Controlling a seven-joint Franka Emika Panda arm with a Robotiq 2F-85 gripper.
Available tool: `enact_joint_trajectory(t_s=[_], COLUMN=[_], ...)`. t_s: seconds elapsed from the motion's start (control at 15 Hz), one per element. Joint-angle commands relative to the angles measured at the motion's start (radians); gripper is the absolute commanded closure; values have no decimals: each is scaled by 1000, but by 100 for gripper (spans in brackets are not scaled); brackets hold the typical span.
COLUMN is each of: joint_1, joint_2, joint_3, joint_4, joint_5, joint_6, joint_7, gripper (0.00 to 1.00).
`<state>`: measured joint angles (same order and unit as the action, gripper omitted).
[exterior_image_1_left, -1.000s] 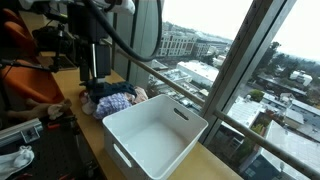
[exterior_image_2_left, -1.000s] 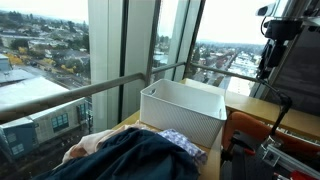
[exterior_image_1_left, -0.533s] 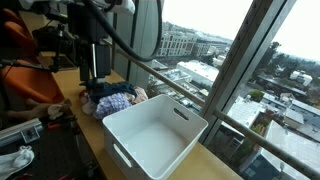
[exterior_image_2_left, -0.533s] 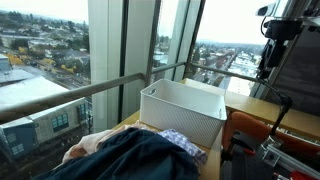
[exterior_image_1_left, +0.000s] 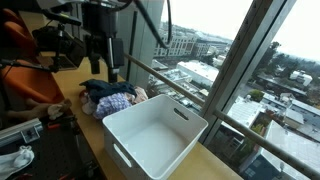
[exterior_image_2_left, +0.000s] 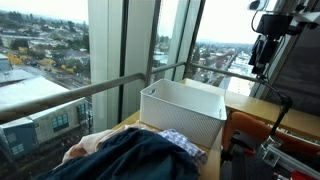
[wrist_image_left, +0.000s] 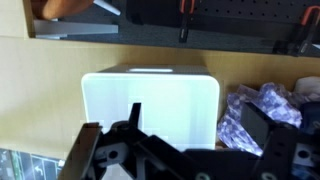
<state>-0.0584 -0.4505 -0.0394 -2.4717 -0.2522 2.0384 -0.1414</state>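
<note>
A white plastic bin (exterior_image_1_left: 130, 150) stands on a wooden table by the window, also seen as the bin (exterior_image_2_left: 180, 120) and bin (wrist_image_left: 150, 95). A pile of clothes (exterior_image_1_left: 112, 98) in blue and checked cloth lies beside it, and the clothes (exterior_image_2_left: 130, 155) fill the foreground. In the wrist view the checked cloth (wrist_image_left: 262, 105) lies right of the bin. My gripper (exterior_image_1_left: 103, 68) hangs open and holds nothing, high above the bin's end near the clothes pile. The gripper (exterior_image_2_left: 262, 58) is well above the table. In the wrist view my gripper (wrist_image_left: 200, 125) spans the bin's edge and the cloth.
A metal railing (exterior_image_1_left: 180, 85) and tall window glass run along the table's far side. An orange seat (exterior_image_1_left: 15, 40) and cables sit behind the arm. A pegboard with tools (wrist_image_left: 220, 15) lies beyond the bin. Red-handled gear (exterior_image_2_left: 280, 150) stands at the table's end.
The arm has shifted sideways toward the bin and turned a little. The jaws stay open and the bin and clothes have not moved.
</note>
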Motion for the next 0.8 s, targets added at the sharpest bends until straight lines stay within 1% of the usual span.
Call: enact_joint_trajectory(t_s=[0.0,0.2,0.33,0.53,0.73], joint_1=[76,133,167,209,240], joint_2=[169,286,355,433,482], joint_3=[35,63,86,144,192], joint_4=[174,285,347,405,413], joint_5=[25,62,115,176,194], joint_6=[68,171,216,231,240], joint_7=[-39,-71,-99,-76,-55], gripper=[0,0,0,0,0])
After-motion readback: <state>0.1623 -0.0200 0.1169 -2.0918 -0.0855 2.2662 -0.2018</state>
